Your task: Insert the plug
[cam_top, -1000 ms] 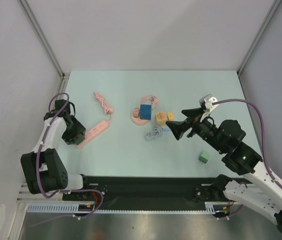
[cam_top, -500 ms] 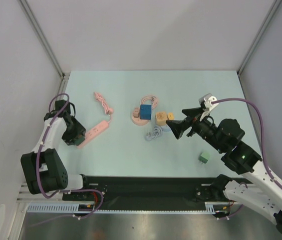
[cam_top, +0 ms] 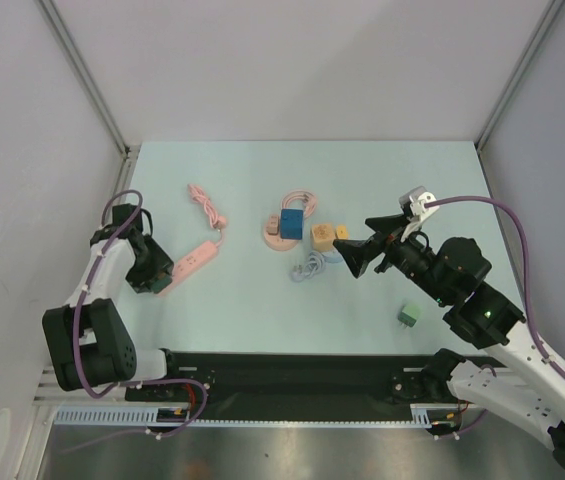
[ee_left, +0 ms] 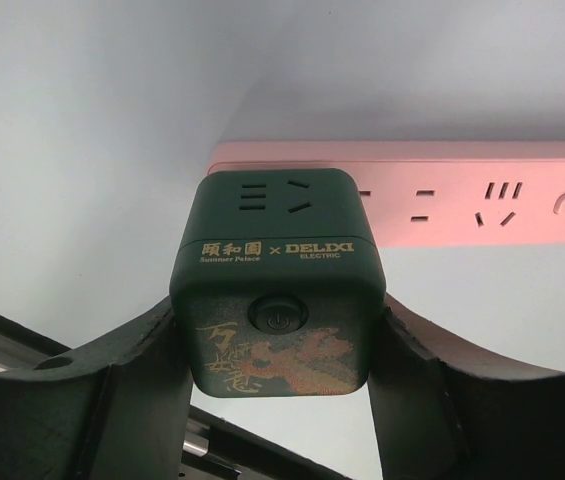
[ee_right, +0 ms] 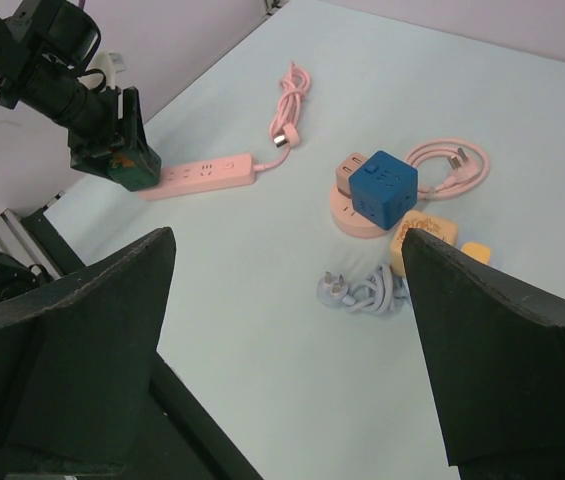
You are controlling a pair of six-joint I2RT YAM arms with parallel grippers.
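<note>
My left gripper (ee_left: 277,345) is shut on a dark green cube plug adapter (ee_left: 277,280) with gold lettering and a power button. It holds the cube against the near end of the pink power strip (ee_left: 462,195), which lies on the table at the left (cam_top: 190,264). The same cube (ee_right: 122,160) and pink power strip (ee_right: 202,175) show in the right wrist view. My right gripper (cam_top: 354,256) is open and empty, raised above the table right of centre.
A pink coiled cable (cam_top: 205,204) lies behind the strip. A blue cube socket (cam_top: 291,221) on a pink round base, orange adapters (cam_top: 322,236), a grey-blue plug and cord (cam_top: 309,266) sit at centre. A small green adapter (cam_top: 408,316) lies near my right arm.
My left gripper with the green cube has shifted slightly along the near end of the pink strip. The right arm has hardly moved.
</note>
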